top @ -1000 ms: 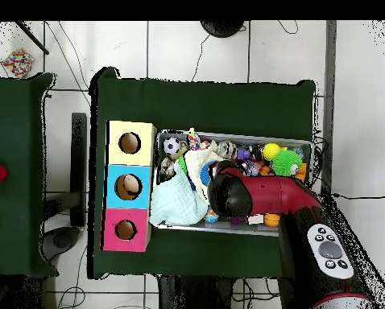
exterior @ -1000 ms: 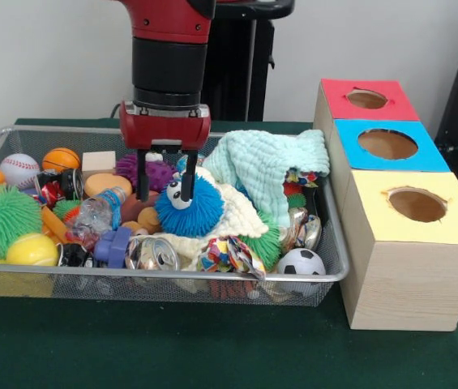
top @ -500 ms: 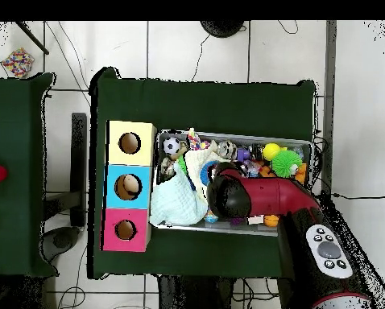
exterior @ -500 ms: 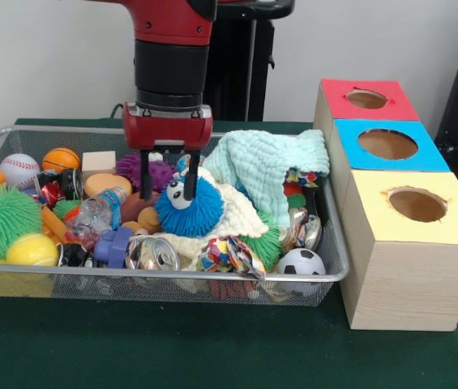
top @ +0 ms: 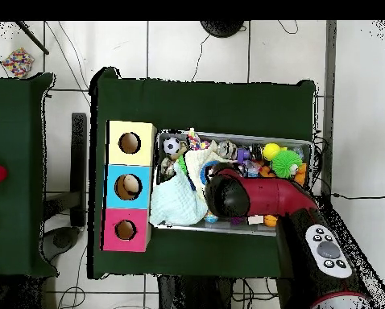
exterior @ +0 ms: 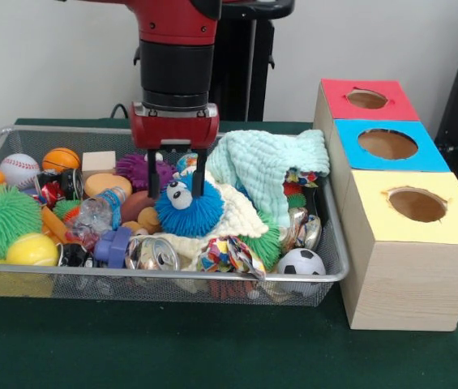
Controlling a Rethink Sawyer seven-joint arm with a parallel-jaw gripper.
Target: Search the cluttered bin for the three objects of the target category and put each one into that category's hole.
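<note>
The wire mesh bin (exterior: 172, 276) is full of toys; it also shows in the overhead view (top: 236, 134). A blue fuzzy puffball (exterior: 190, 215) with white googly eyes lies in its middle on a cream cloth. My gripper (exterior: 177, 188) is open, right above the puffball, with one finger on each side of its eyes. The red-surround hole (exterior: 366, 99) tops the far end of the wooden box; in the overhead view (top: 125, 230) it is at the lower left. In the overhead view my arm (top: 256, 198) hides the gripper and the puffball. No monkey plush shows.
A mint cloth (exterior: 269, 166) lies right of the gripper, a purple spiky ball (exterior: 141, 171) behind it. A green spiky ball (exterior: 2, 219), a baseball (exterior: 19, 168), a can (exterior: 154, 253) and a soccer ball (exterior: 300, 262) lie around. Blue-surround (exterior: 387, 143) and yellow-surround (exterior: 417, 204) holes sit nearer.
In the front view, my gripper has shifted a little to the right, from beside the puffball to centred over its eyes. It stays open. The toys have not moved.
</note>
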